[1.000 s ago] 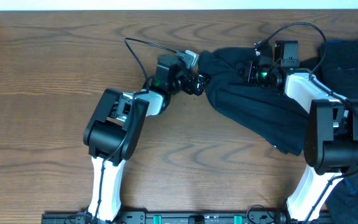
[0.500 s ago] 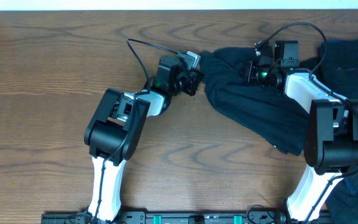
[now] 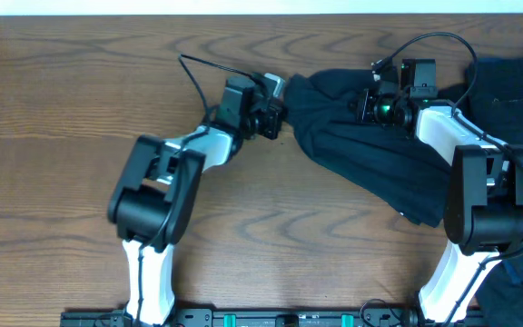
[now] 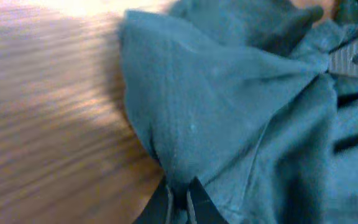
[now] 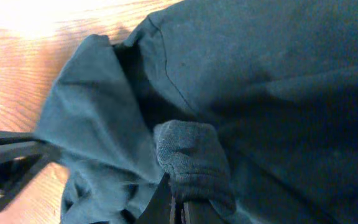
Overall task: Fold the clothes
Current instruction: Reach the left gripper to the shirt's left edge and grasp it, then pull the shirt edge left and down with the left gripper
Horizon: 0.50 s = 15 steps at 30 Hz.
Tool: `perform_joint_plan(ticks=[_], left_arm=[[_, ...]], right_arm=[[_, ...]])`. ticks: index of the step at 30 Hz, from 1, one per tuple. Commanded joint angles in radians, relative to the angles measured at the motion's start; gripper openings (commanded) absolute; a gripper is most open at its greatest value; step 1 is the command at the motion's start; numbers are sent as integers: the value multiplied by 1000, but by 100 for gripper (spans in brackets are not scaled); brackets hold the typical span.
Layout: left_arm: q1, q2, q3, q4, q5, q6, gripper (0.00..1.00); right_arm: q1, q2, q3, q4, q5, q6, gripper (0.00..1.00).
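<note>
With my left hand (image 4: 179, 198) pinched on the shirt (image 3: 361, 159) edge at upper centre and my right hand (image 5: 178, 206) clamped on what looks like a bunched fold beside it, I'd draw both apart slowly, low over the worktop (image 3: 80, 118).

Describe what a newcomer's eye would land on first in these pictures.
A crumpled dark navy garment lies on the wooden table, right of centre. The left tool is shut on its left edge, and the right tool is shut on a thick fold at its far side.
</note>
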Motion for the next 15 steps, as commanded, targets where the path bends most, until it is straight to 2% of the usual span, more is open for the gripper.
perform_joint_plan(ticks=[1,6,8,11,14,15], left_arm=[[46,-111,9,-87,-2,-6,6],[84,-214,9,-294,-18,-6,6],[95,-240,9,-422,-77,-6,6],[102,-246,9,-587,-228,-6,6],[106,-245,9,-727,-346,-18,6],[108,-245,9,-764,-371,-37,6]], right_arm=[[17,-30,11,1,-19,-27,2],[37,-30,11,2,-19,-26,3],[51,-30,11,0,-19,-27,5],[75,-30,11,3,-19,-37,22],[91,-30,11,18,-33,-70,52],[94,-30,12,25,-53,-89,57]])
